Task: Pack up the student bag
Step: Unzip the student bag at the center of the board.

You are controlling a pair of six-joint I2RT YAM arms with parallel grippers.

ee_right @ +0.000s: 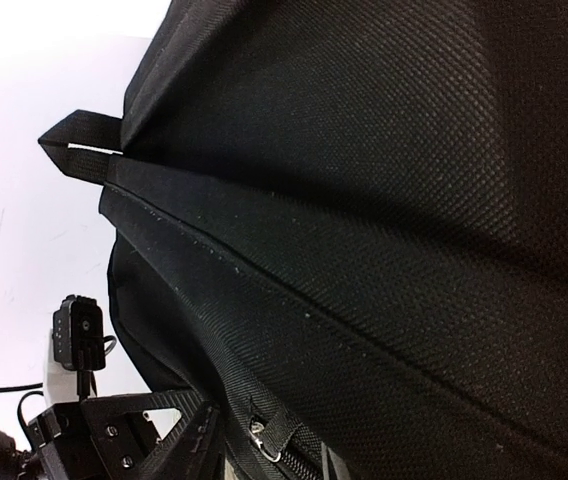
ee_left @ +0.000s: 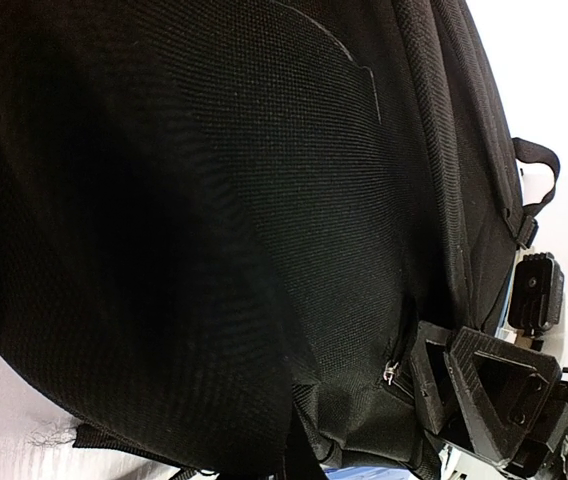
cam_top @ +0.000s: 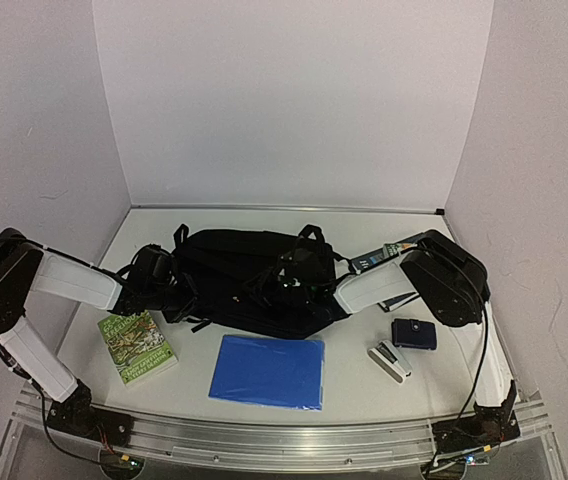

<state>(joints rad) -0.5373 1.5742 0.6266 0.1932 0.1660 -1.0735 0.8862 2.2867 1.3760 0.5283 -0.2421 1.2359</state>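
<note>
The student bag (cam_top: 244,285) lies flat in the middle of the table (cam_top: 349,400), toward the far side. The left gripper (cam_top: 159,278) is closed tight at the bag's left end; whether it pinches fabric cannot be told. The right gripper (cam_top: 292,287) sits against the bag's middle, and its jaws are part open.

Green book (cam_top: 137,346) lay front-left on table (cam_top: 364,225) | blue folder (cam_top: 268,371) flat beside it, apart | stapler (cam_top: 390,361) front-right | navy pouch (cam_top: 415,333) sat just behind stapler
</note>
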